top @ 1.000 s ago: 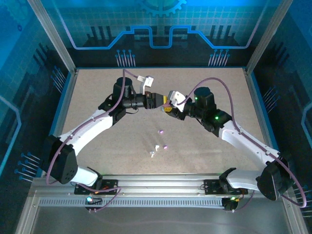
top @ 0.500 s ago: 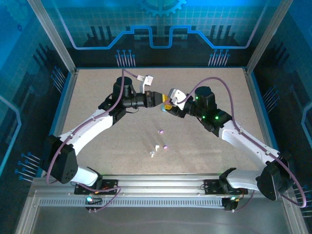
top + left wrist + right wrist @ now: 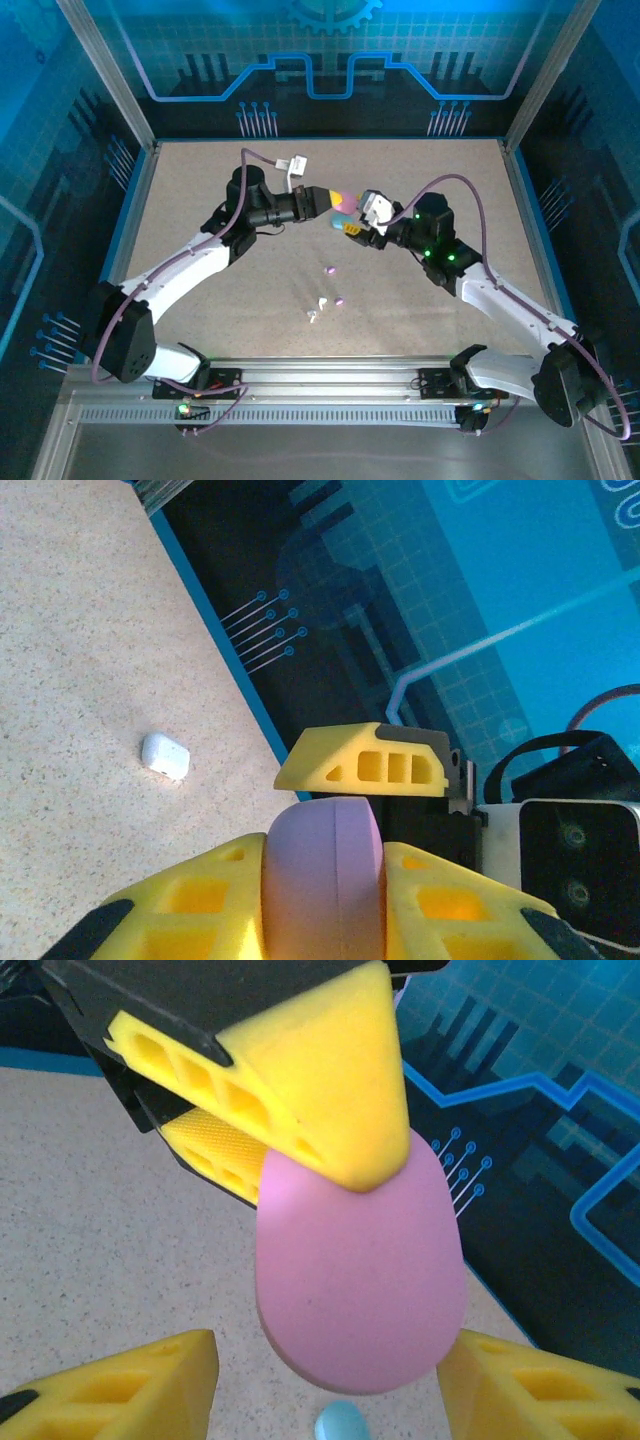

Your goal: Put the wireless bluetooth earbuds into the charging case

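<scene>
The pink charging case (image 3: 360,1280) is now clamped in your left gripper (image 3: 333,202) alone. The right gripper (image 3: 350,227) has let go, jaws apart. The purple earbuds (image 3: 331,269) wait on the table (image 3: 200,180) below both grippers, so I think you must fetch them next.

Your left gripper (image 3: 335,204), reaching toward 3 o'clock, is clamped on the case (image 3: 360,1270); your right gripper (image 3: 354,227), at its 4 o'clock, stands with jaws apart.
</scene>
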You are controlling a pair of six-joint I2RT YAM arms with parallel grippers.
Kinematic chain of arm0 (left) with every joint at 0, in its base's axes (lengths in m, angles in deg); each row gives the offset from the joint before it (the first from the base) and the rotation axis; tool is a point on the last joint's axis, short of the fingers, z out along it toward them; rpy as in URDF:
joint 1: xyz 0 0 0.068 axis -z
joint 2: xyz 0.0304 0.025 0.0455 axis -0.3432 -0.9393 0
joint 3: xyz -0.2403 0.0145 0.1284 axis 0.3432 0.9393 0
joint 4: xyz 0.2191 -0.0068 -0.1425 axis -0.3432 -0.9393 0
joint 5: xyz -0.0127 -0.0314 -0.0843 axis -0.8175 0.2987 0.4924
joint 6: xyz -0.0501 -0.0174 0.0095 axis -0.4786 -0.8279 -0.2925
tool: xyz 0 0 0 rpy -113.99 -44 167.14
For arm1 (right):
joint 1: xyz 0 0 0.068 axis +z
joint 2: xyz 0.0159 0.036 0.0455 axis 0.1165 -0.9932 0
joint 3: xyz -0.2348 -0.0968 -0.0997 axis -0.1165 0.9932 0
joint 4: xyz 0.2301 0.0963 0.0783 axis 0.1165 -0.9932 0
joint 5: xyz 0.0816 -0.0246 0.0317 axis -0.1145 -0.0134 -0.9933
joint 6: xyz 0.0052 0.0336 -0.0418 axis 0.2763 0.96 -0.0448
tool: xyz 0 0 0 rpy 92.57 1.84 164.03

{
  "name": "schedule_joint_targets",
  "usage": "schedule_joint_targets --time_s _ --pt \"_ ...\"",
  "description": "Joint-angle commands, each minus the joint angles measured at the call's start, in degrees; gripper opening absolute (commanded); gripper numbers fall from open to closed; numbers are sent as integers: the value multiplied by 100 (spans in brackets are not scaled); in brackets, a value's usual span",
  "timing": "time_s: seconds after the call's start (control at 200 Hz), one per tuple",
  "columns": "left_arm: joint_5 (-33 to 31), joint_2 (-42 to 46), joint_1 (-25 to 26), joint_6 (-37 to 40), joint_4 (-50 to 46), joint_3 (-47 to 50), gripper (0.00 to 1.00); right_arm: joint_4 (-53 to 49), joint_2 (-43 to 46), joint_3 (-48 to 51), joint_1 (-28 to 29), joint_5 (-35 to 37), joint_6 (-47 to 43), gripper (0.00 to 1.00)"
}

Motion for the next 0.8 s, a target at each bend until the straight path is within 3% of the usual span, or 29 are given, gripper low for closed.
schedule_joint_targets --time_s 0.0,0.495,0.795 --pt "-75 238 29 -168 289 69 11 584 102 -20 -108 -321 303 58" --pt "-153 361 30 -64 110 85 12 977 75 -127 -153 -409 513 49" --pt "-198 363 30 -39 29 64 12 1071 57 -131 -153 -468 544 51"
